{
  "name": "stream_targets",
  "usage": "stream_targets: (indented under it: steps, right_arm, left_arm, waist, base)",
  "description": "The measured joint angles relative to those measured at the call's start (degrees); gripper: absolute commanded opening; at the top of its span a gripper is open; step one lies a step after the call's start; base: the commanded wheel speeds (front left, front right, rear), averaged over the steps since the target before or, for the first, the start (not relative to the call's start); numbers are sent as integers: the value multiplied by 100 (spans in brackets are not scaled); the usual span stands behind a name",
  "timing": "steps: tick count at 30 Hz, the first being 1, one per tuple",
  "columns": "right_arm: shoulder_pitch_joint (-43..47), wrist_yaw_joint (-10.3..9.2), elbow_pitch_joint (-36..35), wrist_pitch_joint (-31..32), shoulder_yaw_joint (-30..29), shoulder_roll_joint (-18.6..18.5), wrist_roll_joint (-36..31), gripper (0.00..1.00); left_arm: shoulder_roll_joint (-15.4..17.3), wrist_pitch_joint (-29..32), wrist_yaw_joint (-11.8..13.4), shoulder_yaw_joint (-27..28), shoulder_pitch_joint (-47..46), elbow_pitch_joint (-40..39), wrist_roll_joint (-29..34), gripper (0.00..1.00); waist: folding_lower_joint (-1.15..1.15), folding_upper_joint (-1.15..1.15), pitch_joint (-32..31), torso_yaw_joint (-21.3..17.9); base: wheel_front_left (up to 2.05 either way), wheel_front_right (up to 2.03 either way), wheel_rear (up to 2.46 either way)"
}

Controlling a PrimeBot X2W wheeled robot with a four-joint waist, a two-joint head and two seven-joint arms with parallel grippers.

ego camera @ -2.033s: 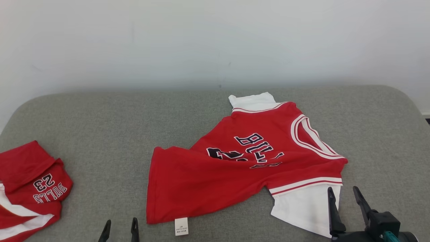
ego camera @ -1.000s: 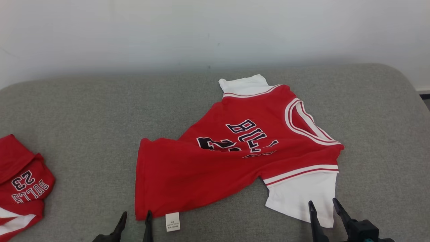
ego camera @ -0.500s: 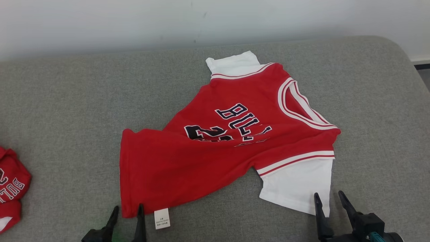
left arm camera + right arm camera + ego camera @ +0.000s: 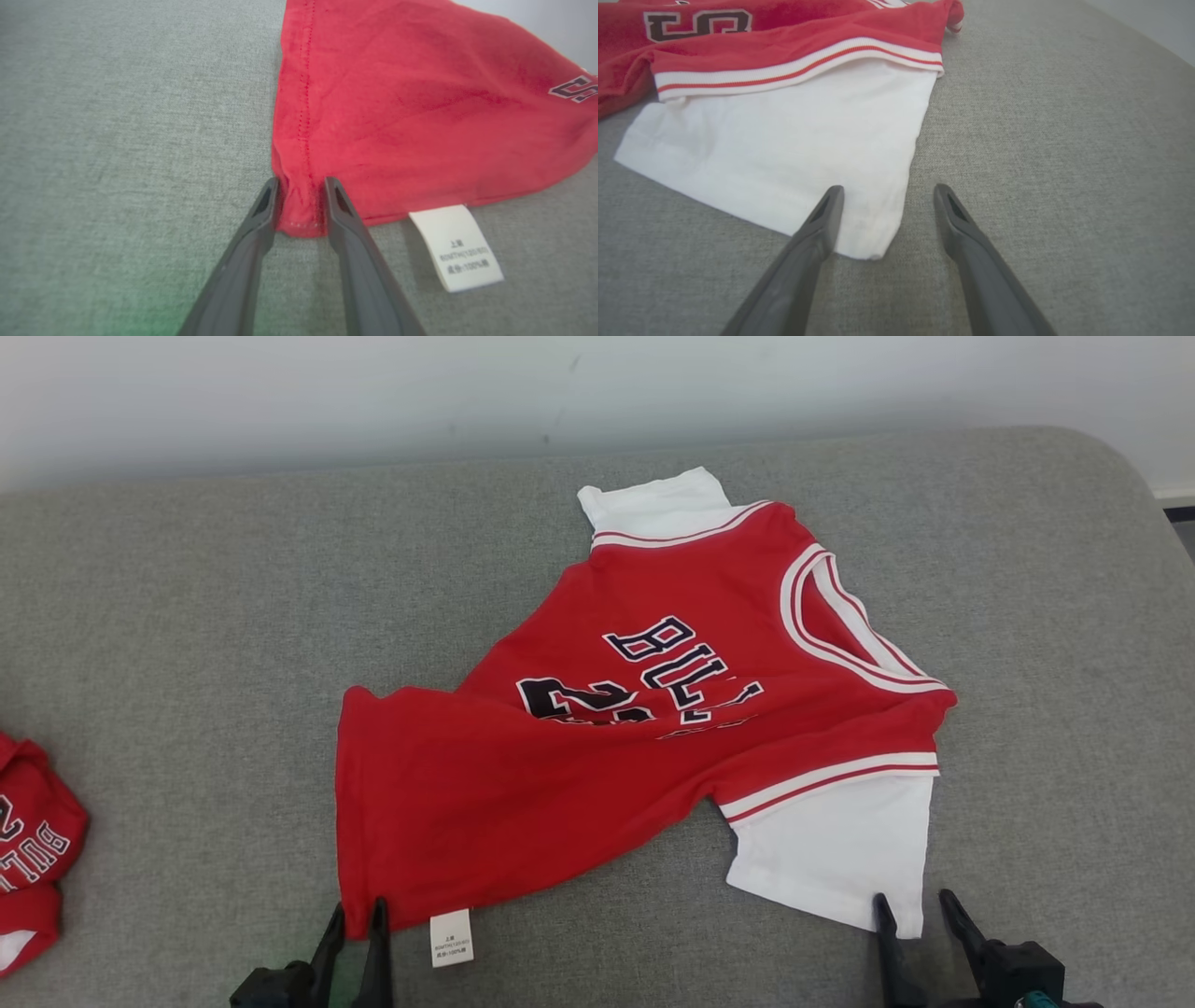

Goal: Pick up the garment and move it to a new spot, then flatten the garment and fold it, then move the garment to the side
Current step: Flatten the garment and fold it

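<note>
Closing on garment (image 4: 523, 803) hem with our left gripper (image 4: 300, 183) jaws; right gripper (image 4: 888, 188) jaws released; we judge every step pending.

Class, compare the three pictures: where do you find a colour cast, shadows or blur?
Head view: even, soft light, no glare; the jersey throws only a faint shadow on the grey cushion. Left wrist view: a green tint at the lower left beside the left gripper; the label print reads soft. Right wrist view: the right gripper blurs toward the bottom edge.
</note>
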Motion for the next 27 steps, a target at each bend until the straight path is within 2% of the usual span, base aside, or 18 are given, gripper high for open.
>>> stream_targets:
  steps: [3, 4, 5, 6, 7, 15, 24, 27]
  right_arm:
    - [-21, 0, 132, -3, 14, -2, 9, 100]
    - [-35, 0, 176, -7, 38, -2, 14, 95]
    - [-52, 0, 223, -11, 67, -4, 23, 52]
    - [-84, 0, 275, -19, 99, -5, 45, 16]
    - [-127, 0, 376, -36, 157, -7, 66, 0]
    - [-181, 0, 308, -1, 134, 2, 193, 0]
    - [-331, 0, -1054, 1, 105, -25, 495, 0]
    - [-530, 0, -1503, 1, 58, -141, 588, 0]
  left_arm:
    - [0, 0, -24, -11, -17, 14, 4, 44]
    - [1, 0, -36, -15, -20, 15, 11, 33]
    - [0, -1, -38, -29, -24, 20, 23, 13]
    - [-2, 0, -42, -43, -29, 24, 36, 0]
    - [-4, 0, -49, -65, -42, 41, 42, 0]
    - [-4, 11, -98, -76, -54, -100, 71, 0]
    - [-5, 23, -185, 263, -29, -1244, 344, 0]
    - [11, 24, -201, 360, -134, -1551, 506, 0]
  waist:
    - [0, 0, 11, 15]
    - [0, 0, 15, 19]
    - [0, 0, 20, 22]
    - [0, 0, 25, 27]
    - [0, 0, 29, 36]
    - [-1, 0, -51, 64]
    - [0, 1, -414, 66]
    - [-1, 0, -595, 74]
  base:
    - [0, 0, 0]
    - [0, 0, 0]
    - [0, 0, 0]
    - [0, 0, 0]
    - [0, 0, 0]
    - [0, 0, 0]
    - [0, 0, 0]
    - [0, 0, 0]
